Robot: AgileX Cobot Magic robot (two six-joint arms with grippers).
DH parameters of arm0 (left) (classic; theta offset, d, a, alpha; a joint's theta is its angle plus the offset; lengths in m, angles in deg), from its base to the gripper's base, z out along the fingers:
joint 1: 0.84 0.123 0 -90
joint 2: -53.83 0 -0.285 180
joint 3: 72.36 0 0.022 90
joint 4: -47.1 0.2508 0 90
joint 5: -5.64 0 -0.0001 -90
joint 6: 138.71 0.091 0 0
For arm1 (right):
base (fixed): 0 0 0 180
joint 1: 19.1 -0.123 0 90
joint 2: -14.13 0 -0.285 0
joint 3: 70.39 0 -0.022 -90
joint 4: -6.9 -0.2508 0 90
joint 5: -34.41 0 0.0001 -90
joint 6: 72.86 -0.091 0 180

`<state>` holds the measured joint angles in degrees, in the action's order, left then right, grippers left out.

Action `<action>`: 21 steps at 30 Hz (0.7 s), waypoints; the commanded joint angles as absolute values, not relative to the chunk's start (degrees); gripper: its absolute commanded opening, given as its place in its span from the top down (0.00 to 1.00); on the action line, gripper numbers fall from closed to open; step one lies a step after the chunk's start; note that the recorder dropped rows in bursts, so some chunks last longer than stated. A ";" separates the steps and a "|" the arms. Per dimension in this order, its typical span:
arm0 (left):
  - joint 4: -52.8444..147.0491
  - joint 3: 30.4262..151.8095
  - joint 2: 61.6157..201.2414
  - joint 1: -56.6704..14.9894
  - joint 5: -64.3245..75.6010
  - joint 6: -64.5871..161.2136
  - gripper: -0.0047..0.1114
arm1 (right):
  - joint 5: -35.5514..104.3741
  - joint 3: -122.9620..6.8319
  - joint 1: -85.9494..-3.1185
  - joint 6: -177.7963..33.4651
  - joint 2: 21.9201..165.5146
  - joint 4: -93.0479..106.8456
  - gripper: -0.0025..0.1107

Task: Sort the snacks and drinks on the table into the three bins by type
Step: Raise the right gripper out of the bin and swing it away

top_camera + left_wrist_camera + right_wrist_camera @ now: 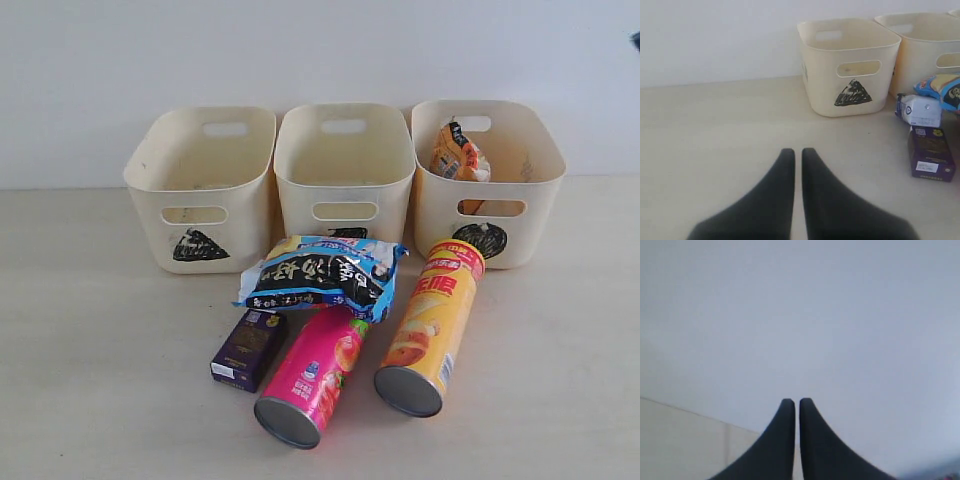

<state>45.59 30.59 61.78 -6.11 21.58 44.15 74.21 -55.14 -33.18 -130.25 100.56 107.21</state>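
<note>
Exterior view showed three cream bins in a row at the back of the table (90, 400): the left bin (250, 235), the middle bin (300, 205) and the right bin (540, 220), each with a black scribble on its front. An orange bag (458, 155) stood inside the right bin, near its back wall.

Just in front of the middle bin lay the blue-black bag (325, 275). Nearer the camera, the dark purple box (248, 348) lay flat just left of the pink chip tube (310, 375). That tube lay on its side with its grey base toward the camera and its far end under the bag's edge. The yellow-orange chip tube (432, 325) lay on its side to the right of the pink one and apart from it, its red-topped end close to the right bin's front.

Left wrist view showed the left gripper (797, 152) with its two dark fingers drawn together, only a thin slit between them. It gripped nothing and hung over bare table. Beyond it stood the left bin, and a small white box (920, 110) lay between the purple box and the blue-black bag.

Right wrist view showed the right gripper (793, 402) closed in the same way and empty, pointed toward a plain pale wall.
</note>
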 commanded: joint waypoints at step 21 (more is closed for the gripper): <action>44.98 30.43 61.62 -6.44 21.16 44.36 0.93 | 72.68 -50.90 -49.12 -85.05 95.90 47.91 0.98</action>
